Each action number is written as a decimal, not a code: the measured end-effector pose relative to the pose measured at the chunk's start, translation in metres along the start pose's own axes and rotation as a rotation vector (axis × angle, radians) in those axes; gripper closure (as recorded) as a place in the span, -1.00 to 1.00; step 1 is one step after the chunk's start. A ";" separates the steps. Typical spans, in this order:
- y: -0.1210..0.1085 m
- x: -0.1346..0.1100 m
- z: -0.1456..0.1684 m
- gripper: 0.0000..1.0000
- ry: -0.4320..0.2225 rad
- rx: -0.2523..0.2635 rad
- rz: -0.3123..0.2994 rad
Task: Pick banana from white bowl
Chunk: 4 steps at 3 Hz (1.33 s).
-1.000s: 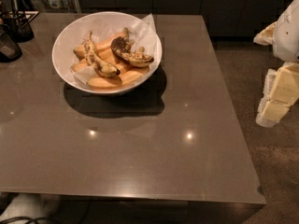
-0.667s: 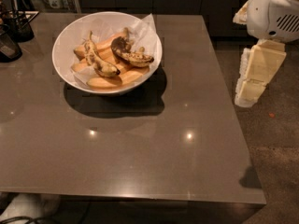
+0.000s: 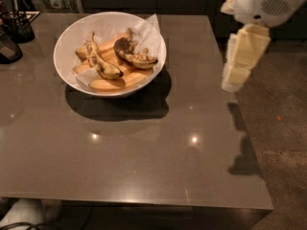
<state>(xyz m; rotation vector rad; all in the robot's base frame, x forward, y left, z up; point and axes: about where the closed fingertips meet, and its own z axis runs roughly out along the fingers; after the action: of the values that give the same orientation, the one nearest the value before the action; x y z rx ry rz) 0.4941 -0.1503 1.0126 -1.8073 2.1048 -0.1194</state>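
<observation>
The white bowl [image 3: 64, 40] stands on the far left part of the dark table, lined with white paper. In it the banana [image 3: 135, 56], dark brown-black with a blackened end, lies at the right side on top of pale orange-yellow pieces [image 3: 115, 83]. A yellower speckled banana [image 3: 100, 64] lies to its left. My gripper [image 3: 232, 83] hangs from the white arm at the upper right, above the table's right edge. It is well to the right of the bowl, apart from it, and holds nothing.
A dark holder with utensils [image 3: 19, 27] and a dark object [image 3: 8, 49] stand at the far left edge. The table's right edge [image 3: 240, 128] borders open floor. Cabinets run along the back.
The arm and gripper have swung in from the right edge of view, leftward toward the table's right edge. The bowl and bananas have not moved.
</observation>
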 end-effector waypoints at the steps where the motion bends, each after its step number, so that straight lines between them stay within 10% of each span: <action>1: -0.040 -0.042 0.023 -1.00 -0.052 -0.067 -0.049; 3: -0.060 -0.069 0.021 -1.00 -0.071 0.026 -0.022; 4: -0.046 -0.071 0.047 -1.00 -0.048 -0.006 0.060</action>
<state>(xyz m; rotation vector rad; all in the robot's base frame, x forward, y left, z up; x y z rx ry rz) 0.5602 -0.0821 0.9979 -1.7314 2.1253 -0.0542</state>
